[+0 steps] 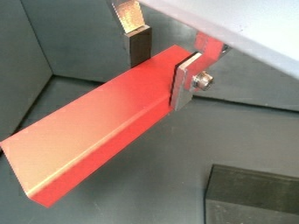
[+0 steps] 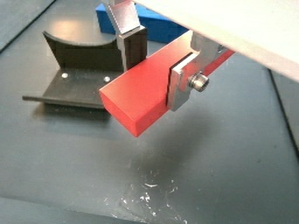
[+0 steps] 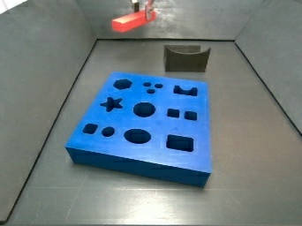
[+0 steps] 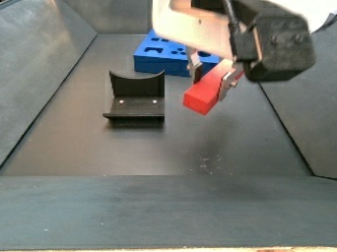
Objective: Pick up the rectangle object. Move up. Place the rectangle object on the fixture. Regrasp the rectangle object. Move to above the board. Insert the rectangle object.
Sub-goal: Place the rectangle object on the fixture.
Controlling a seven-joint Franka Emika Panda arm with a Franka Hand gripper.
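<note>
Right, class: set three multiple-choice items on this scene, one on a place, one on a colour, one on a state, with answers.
1. Where is the red block?
A. In the tool, above the floor
B. On the bracket
C. In the blue board

2. What colour is the board?
A. Green
B. Blue
C. Yellow

3. How is the tool?
A. Open, empty
B. Shut on the red block
C. Out of view

Answers: A, the block hangs clear of the bracket; B, a side view shows blue; B, both fingers press its sides.
</note>
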